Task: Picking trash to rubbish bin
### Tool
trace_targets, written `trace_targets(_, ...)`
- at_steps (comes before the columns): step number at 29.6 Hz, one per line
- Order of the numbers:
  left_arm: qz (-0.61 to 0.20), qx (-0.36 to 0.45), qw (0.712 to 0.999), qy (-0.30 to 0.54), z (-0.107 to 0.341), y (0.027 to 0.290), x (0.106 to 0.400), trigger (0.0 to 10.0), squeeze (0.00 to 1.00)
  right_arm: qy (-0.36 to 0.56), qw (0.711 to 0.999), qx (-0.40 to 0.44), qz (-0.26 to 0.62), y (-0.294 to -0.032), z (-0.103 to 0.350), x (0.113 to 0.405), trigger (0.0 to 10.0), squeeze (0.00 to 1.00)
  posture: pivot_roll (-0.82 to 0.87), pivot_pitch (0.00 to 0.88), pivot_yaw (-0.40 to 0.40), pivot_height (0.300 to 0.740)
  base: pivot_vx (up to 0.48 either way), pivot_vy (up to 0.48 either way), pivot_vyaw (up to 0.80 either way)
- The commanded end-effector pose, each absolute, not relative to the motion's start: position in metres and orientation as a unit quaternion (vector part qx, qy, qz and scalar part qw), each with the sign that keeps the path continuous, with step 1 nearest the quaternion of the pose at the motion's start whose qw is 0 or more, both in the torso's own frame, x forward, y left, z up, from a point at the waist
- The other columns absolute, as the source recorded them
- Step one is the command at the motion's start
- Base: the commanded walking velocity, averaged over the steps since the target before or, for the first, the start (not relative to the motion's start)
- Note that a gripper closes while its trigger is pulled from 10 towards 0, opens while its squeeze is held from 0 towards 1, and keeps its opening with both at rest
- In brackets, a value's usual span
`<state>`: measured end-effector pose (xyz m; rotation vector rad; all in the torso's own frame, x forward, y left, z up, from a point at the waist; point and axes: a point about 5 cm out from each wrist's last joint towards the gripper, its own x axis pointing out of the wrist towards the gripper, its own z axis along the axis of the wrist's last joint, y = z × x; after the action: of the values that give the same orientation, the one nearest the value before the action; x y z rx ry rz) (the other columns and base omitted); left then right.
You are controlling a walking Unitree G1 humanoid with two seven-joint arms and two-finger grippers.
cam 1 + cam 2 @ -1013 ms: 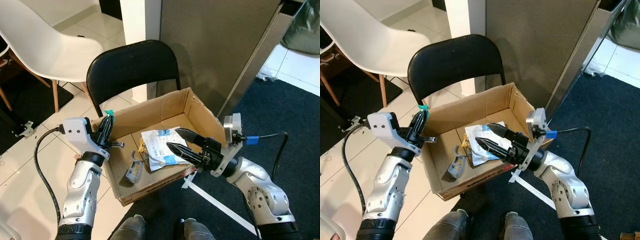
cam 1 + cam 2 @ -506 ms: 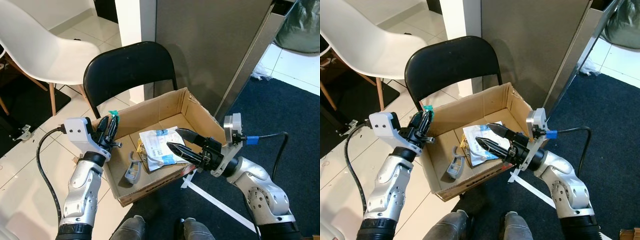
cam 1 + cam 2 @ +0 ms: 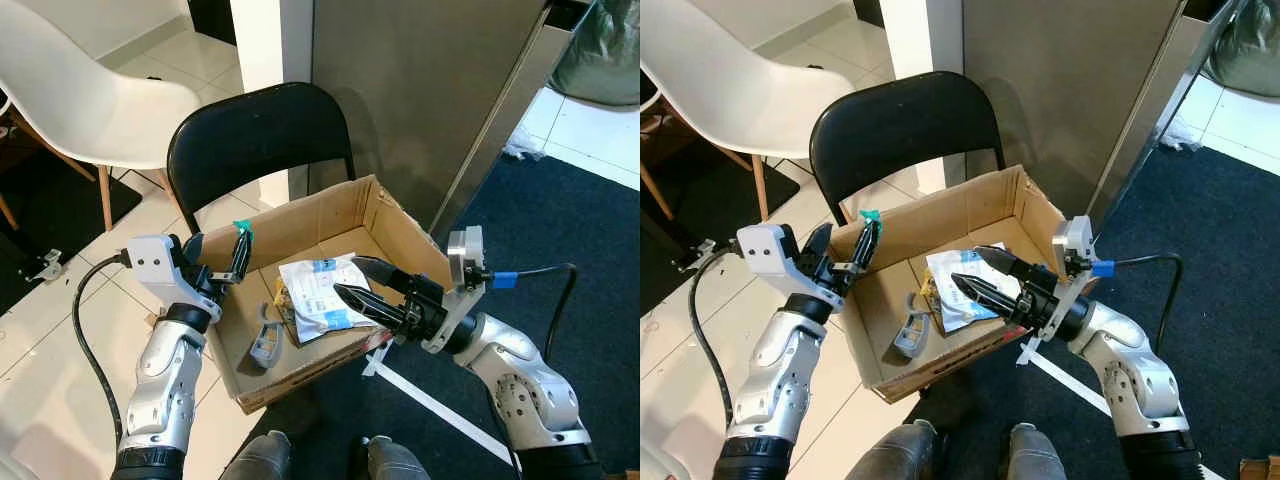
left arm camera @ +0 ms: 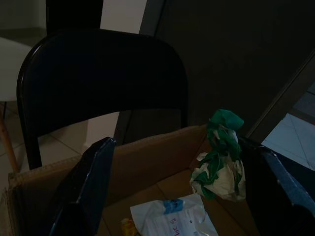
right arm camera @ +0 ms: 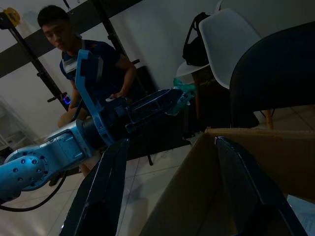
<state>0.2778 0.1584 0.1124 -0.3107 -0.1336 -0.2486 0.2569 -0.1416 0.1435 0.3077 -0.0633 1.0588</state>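
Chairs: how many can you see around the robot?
2. A black chair stands right behind the cardboard box; a white chair is farther back on the robot's left. Others may be hidden.

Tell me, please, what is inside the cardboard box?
Inside the cardboard box lie a white printed plastic packet, a grey curved plastic piece and something yellow mostly hidden under the packet. The right gripper covers one corner.

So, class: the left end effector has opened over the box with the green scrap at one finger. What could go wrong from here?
1. The scrap seems stuck to one finger of the open left end effector, so it may not drop.
2. It hangs near the box wall, so it might fall outside.
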Motion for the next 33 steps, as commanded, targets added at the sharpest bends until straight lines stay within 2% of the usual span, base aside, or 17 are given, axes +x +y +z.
trace_targets(1,-0.121,-0.160,0.978,-0.057,0.109,0.158,0.277,10.0,0.00,-0.027,0.852,0.150,0.500,-0.143,0.143,0.254,10.0,0.00,0.01,0.154,-0.001,0.740,0.000,0.000,0.00)
trace_targets(8,-0.142,-0.174,0.973,-0.060,0.110,0.157,0.276,10.0,0.00,-0.027,0.856,0.155,0.493,-0.144,0.143,0.255,10.0,0.00,0.01,0.150,-0.003,0.740,0.000,0.000,0.00)
trace_targets(12,-0.163,-0.268,0.946,-0.077,0.116,0.164,0.274,10.0,0.00,-0.032,0.863,0.154,0.481,-0.148,0.145,0.259,10.0,0.00,0.01,0.145,-0.004,0.740,0.000,0.000,0.00)
trace_targets(14,-0.163,-0.268,0.946,-0.077,0.116,0.164,0.274,10.0,0.00,-0.032,0.863,0.154,0.481,-0.148,0.145,0.259,10.0,0.00,0.01,0.145,-0.004,0.740,0.000,0.000,0.00)
trace_targets(15,-0.169,-0.336,0.923,-0.082,0.117,0.172,0.272,10.0,0.00,-0.033,0.871,0.141,0.470,-0.151,0.147,0.264,10.0,0.00,0.02,0.144,-0.008,0.740,0.000,0.000,0.00)
trace_targets(17,-0.175,-0.357,0.914,-0.083,0.117,0.173,0.272,10.0,0.00,-0.034,0.873,0.136,0.466,-0.152,0.148,0.266,10.0,0.00,0.02,0.144,-0.008,0.740,0.000,0.000,0.00)
trace_targets(21,-0.232,-0.496,0.829,-0.117,0.132,0.180,0.267,10.0,0.00,-0.047,0.879,0.119,0.460,-0.156,0.159,0.275,10.0,0.00,0.01,0.145,-0.010,0.740,0.000,0.000,0.00)
trace_targets(22,-0.232,-0.496,0.829,-0.117,0.132,0.180,0.267,10.0,0.00,-0.047,0.879,0.119,0.460,-0.156,0.159,0.275,10.0,0.00,0.01,0.145,-0.010,0.740,0.000,0.000,0.00)
trace_targets(23,-0.245,-0.516,0.812,-0.121,0.135,0.180,0.265,10.0,0.00,-0.050,0.878,0.115,0.461,-0.156,0.162,0.277,10.0,0.00,0.02,0.147,-0.011,0.740,0.000,0.000,0.00)
trace_targets(24,-0.245,-0.516,0.812,-0.121,0.135,0.180,0.265,10.0,0.00,-0.050,0.878,0.115,0.461,-0.156,0.162,0.277,10.0,0.00,0.02,0.147,-0.011,0.740,0.000,0.000,0.00)
trace_targets(25,-0.265,-0.534,0.793,-0.122,0.137,0.179,0.263,10.0,0.00,-0.055,0.877,0.110,0.464,-0.156,0.166,0.279,10.0,0.00,0.02,0.149,-0.013,0.740,0.000,0.000,0.00)
trace_targets(26,-0.265,-0.534,0.793,-0.122,0.137,0.179,0.263,10.0,0.00,-0.055,0.877,0.110,0.464,-0.156,0.166,0.279,10.0,0.00,0.02,0.149,-0.013,0.740,0.000,0.000,0.00)
trace_targets(28,-0.296,-0.566,0.760,-0.120,0.140,0.178,0.259,10.0,0.00,-0.064,0.876,0.099,0.468,-0.155,0.173,0.282,10.0,0.00,0.02,0.154,-0.014,0.740,0.000,0.000,0.00)
trace_targets(30,-0.296,-0.566,0.760,-0.120,0.140,0.178,0.259,10.0,0.00,-0.064,0.876,0.099,0.468,-0.155,0.173,0.282,10.0,0.00,0.02,0.154,-0.014,0.740,0.000,0.000,0.00)
trace_targets(31,-0.311,-0.585,0.740,-0.117,0.142,0.177,0.256,10.0,0.00,-0.071,0.873,0.093,0.473,-0.153,0.178,0.284,10.0,0.00,0.02,0.156,-0.016,0.740,0.000,0.000,0.00)
trace_targets(32,-0.311,-0.585,0.740,-0.117,0.142,0.177,0.256,10.0,0.00,-0.071,0.873,0.093,0.473,-0.153,0.178,0.284,10.0,0.00,0.02,0.156,-0.016,0.740,0.000,0.000,0.00)
trace_targets(33,-0.316,-0.606,0.722,-0.108,0.141,0.177,0.254,10.0,0.00,-0.079,0.869,0.088,0.480,-0.150,0.184,0.286,10.0,0.00,0.03,0.158,-0.017,0.740,0.000,0.000,0.00)
